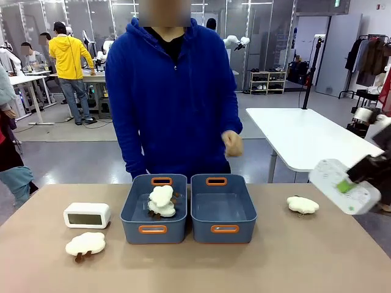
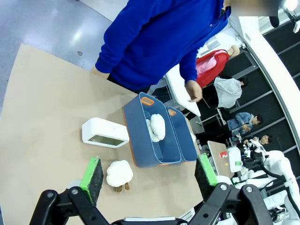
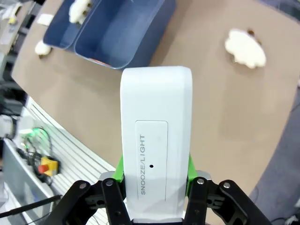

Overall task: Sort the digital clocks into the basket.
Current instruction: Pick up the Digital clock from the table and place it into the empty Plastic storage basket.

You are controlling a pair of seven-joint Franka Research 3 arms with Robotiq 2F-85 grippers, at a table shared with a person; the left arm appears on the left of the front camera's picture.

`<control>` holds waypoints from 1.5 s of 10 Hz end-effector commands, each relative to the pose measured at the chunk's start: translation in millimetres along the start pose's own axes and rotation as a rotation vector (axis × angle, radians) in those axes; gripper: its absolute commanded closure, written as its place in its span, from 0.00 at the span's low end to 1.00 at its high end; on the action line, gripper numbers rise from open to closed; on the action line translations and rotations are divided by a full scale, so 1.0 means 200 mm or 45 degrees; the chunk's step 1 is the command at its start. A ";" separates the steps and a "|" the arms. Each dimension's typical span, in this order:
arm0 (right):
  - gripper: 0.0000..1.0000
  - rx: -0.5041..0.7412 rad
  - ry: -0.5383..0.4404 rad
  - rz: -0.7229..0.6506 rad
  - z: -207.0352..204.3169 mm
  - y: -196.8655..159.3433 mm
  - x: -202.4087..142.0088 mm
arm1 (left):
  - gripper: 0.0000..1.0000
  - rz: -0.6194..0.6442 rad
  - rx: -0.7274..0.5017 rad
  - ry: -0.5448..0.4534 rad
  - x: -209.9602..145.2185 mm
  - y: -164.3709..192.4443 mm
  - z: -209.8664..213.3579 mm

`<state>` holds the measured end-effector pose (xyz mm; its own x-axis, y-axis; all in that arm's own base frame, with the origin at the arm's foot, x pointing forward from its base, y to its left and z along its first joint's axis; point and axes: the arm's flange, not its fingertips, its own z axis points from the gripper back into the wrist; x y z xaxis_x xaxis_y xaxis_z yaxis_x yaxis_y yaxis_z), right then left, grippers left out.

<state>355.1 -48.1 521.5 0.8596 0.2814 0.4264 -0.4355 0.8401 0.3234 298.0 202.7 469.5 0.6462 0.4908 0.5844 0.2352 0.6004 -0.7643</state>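
Observation:
My right gripper [image 1: 348, 184] hangs above the table's right edge, shut on a white digital clock [image 1: 342, 186]. In the right wrist view this clock [image 3: 156, 136] stands between the green pads [image 3: 119, 165], its "SNOOZE/LIGHT" side facing the camera. A second digital clock [image 1: 87, 215] rests on the table at the left, screen toward me. Two blue-grey baskets stand side by side in the middle: the right basket [image 1: 223, 209] is empty, while the left one [image 1: 133, 210] holds cream plush toys. My left gripper [image 2: 149, 172] is open, held high and pointing toward the clock [image 2: 104, 132] and the baskets [image 2: 140, 136] from the side.
One cream plush toy [image 1: 85, 243] lies in front of the left clock, another [image 1: 302, 204] right of the baskets. A person in a blue hoodie [image 1: 171, 91] stands at the far edge, one hand [image 1: 232, 144] raised above the right basket.

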 end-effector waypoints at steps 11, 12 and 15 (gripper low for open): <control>1.00 -0.365 0.101 0.098 -1.30 0.57 0.89 | 0.00 0.000 -0.025 -0.015 0.01 0.00 0.00; 1.00 -0.375 0.126 0.096 -1.37 0.57 0.86 | 0.00 0.000 -0.025 -0.015 0.01 0.00 0.00; 1.00 -0.367 0.153 0.048 -1.47 0.52 0.82 | 0.00 0.000 -0.025 -0.015 0.01 0.00 0.00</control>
<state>528.2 214.0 375.2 0.8699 0.3869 0.3058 -0.4232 0.9040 0.0603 298.1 202.6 469.8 0.6464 0.4900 0.5848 0.2350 0.6013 -0.7637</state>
